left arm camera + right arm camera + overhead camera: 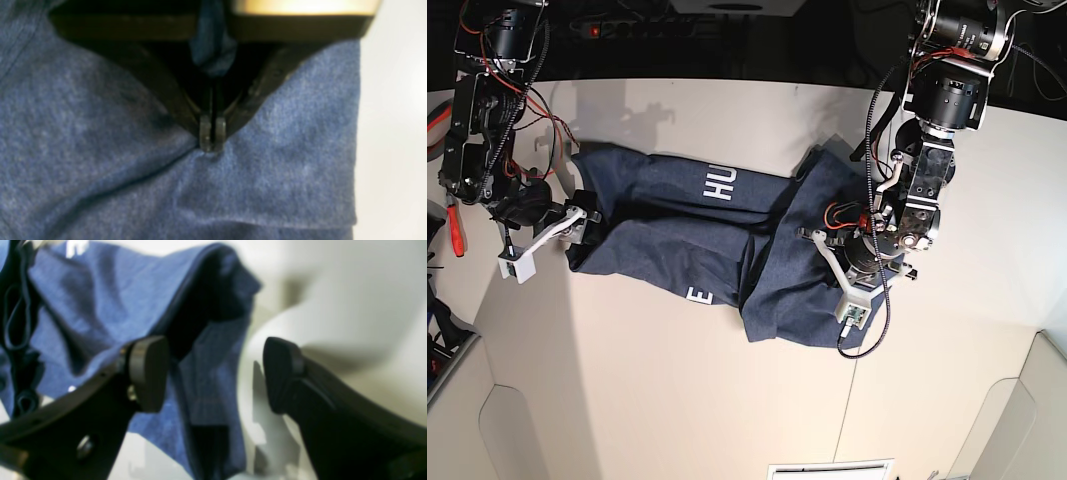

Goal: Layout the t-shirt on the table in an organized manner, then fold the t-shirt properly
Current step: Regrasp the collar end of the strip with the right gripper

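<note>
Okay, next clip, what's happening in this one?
A two-armed robot is working on a navy t-shirt that lies rumpled and partly doubled over on the off-white table, white lettering partly showing. The left gripper is shut, pinching a fold of the fabric. The right gripper is open at the shirt's opposite end, with the shirt's edge showing between its fingers but nothing clamped. The shirt is not yet laid flat, so folding has not begun.

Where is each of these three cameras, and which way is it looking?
Left wrist: on the arm, looking down its shut left gripper pinching the t-shirt.
Right wrist: looking past the open right gripper at a hanging shirt edge.
Base: overhead, showing both arms and the table.
All three share the shirt.
</note>
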You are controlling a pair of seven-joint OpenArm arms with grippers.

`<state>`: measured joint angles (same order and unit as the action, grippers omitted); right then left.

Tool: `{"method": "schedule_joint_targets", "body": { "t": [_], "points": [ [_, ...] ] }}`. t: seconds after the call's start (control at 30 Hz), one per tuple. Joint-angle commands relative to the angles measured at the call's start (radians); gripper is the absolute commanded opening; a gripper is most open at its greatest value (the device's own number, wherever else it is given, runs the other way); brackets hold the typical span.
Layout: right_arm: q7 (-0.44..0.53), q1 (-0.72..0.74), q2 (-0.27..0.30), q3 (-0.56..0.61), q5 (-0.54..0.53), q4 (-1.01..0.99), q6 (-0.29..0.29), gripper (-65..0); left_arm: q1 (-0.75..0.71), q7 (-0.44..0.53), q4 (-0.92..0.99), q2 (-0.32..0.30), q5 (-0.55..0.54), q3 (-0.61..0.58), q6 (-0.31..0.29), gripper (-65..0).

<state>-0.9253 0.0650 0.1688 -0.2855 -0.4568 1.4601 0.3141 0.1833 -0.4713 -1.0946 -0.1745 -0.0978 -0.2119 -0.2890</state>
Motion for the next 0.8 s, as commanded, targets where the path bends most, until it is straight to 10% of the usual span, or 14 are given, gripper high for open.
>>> {"method": "schedule_joint_targets", "body": {
  "t": [0.0,0.77],
  "points": [
    [0.006,0.021,0.011,-0.003,-0.017,0.017,0.009,-21.1,-0.002,-0.06,0.003,0.0,0.005,-0.003,-0.014,-65.0],
    [-0.013,-0.071,0.01,-0.003,-0.242,0.027,0.207,-21.1,-0.005,-0.06,0.003,0.0,0.005,-0.003,-0.015,-65.0]
  ]
}}
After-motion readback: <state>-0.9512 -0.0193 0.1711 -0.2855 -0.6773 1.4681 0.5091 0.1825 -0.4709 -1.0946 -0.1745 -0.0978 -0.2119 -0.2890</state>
